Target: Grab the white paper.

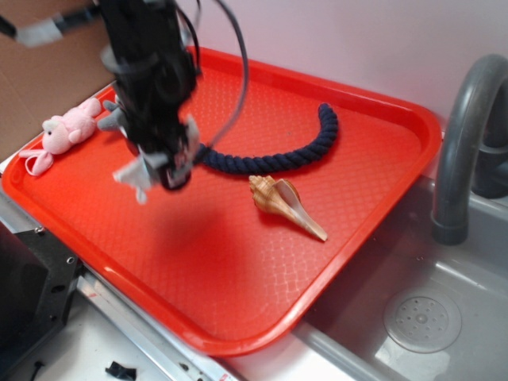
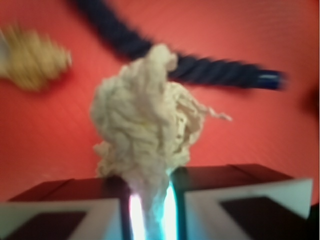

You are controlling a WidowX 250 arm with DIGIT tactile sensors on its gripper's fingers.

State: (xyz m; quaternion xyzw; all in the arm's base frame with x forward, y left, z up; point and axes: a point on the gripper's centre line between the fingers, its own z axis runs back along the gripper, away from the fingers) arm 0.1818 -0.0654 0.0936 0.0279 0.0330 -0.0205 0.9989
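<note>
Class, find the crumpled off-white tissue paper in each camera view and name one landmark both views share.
Exterior: crumpled off-white tissue paper hangs left of centre beneath the black gripper, above the red tray.
Wrist: it fills the centre, pinched between the fingers.
Shared landmark: dark blue braided rope.

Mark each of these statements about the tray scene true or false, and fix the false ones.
1. The tool is shut on the crumpled off-white paper wad. True.
2. The tan spiral seashell lies in the grey sink. False: it lies on the red plastic tray.
3. The dark blue twisted rope lies on the tray. True.
4. The pink plush toy sits at the tray's centre. False: it is at the tray's left edge.
5. The paper wad lies flat on the tray. False: it is pinched between the tool's fingers, seemingly lifted.
</note>
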